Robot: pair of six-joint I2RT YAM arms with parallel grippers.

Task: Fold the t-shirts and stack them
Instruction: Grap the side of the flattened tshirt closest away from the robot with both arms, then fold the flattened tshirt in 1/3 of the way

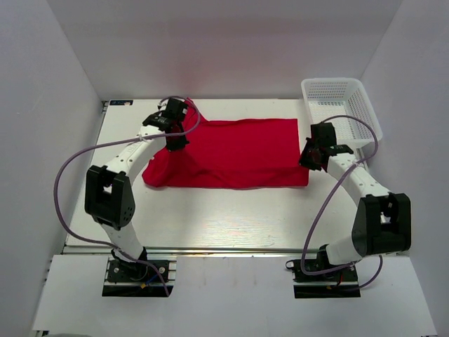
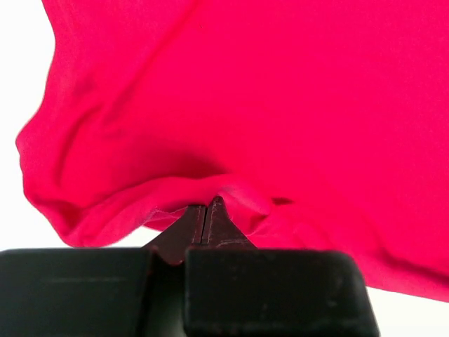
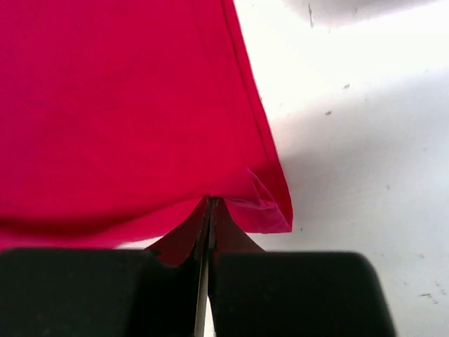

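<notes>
The plain red t-shirt lies spread across the far half of the white table, its left end bunched up. My left gripper is shut on the shirt's left part; in the left wrist view the closed tips pinch a fold of the red fabric. My right gripper is shut on the shirt's right edge; in the right wrist view the closed tips hold the hem near a corner of the shirt.
A white plastic mesh basket stands at the far right corner, just behind my right arm. White walls enclose the table on three sides. Purple cables loop from both arms.
</notes>
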